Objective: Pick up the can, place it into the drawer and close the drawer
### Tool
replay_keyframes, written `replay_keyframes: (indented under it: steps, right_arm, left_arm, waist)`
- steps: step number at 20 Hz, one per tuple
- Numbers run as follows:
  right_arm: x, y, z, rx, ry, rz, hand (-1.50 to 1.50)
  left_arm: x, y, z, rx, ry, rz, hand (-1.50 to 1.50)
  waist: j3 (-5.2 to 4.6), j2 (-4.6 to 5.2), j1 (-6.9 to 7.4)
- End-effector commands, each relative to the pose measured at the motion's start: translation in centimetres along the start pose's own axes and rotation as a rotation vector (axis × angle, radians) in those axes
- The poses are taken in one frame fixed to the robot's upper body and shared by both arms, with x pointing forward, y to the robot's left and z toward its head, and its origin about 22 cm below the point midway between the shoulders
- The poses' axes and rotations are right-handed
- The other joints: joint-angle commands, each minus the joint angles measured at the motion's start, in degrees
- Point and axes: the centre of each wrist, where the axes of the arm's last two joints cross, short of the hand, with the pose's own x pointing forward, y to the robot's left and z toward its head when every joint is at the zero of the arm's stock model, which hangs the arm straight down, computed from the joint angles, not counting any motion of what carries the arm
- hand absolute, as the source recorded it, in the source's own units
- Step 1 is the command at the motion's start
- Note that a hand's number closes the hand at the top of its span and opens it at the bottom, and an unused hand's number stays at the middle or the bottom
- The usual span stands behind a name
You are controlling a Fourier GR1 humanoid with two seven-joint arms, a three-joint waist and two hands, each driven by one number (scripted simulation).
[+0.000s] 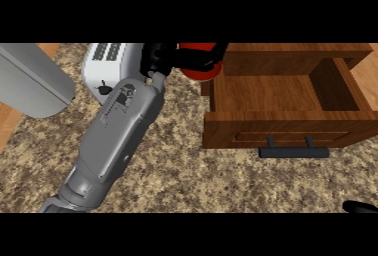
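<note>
At about ten o'clock a grey curved appliance body [33, 80] lies over the speckled worktop [192, 175], and just right of it, near eleven o'clock, stands a white toaster [107, 62] with its slots facing up. The left forearm [111, 145] rises from seven o'clock on a long diagonal toward twelve, passing over the toaster's right side. At its end the left robot hand [166, 57] is black, with fingers curled round the red can [199, 67], so it is grasping the can. The can sits at about twelve o'clock, touching or just beside the left rear corner of the open wooden drawer [288, 90]; whether it has cleared the drawer's left wall I cannot tell.

The step in hand looks like carrying the can over into the drawer. To do it well, the can should travel toward three o'clock until it is fully over the bare drawer floor, high enough to pass the side wall, then be lowered upright before the fingers release. The dark handle [294, 151] on the drawer front, near four o'clock, is what the closing push would then use.

At five o'clock, only a dark tip of the right robot hand [360, 207] shows at the edge; I cannot tell its state.
</note>
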Motion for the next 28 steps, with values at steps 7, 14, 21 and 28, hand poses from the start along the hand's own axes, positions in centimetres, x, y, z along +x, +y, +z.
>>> replay_keyframes:
  steps: [7, 14, 21, 28]
  right_arm:
    - [0.0, -0.6, -1.5, 0.017, -0.003, -0.016, -1.50]
    - [1.5, 0.7, -0.4, 0.014, -0.018, -0.017, -1.50]
    - [1.3, 0.2, -0.4, 0.021, -0.023, -0.015, -1.50]
    - [0.4, 0.6, -2.0, 0.030, -0.027, -0.004, -1.50]
  left_arm:
    - [5.6, -5.2, -2.7, -0.005, 0.008, -0.037, 1.50]
    - [9.9, -8.4, -4.1, -0.006, 0.052, -0.088, 1.50]
    - [9.0, -8.6, -5.1, 0.001, 0.074, -0.133, 1.50]
    - [8.2, -8.5, -5.7, 0.092, 0.051, -0.178, 1.50]
  waist:
    - [0.02, 0.42, -1.27]
    - [0.03, 0.52, -2.56]
    - [0.08, 0.81, -3.17]
    - [0.15, 1.46, -4.41]
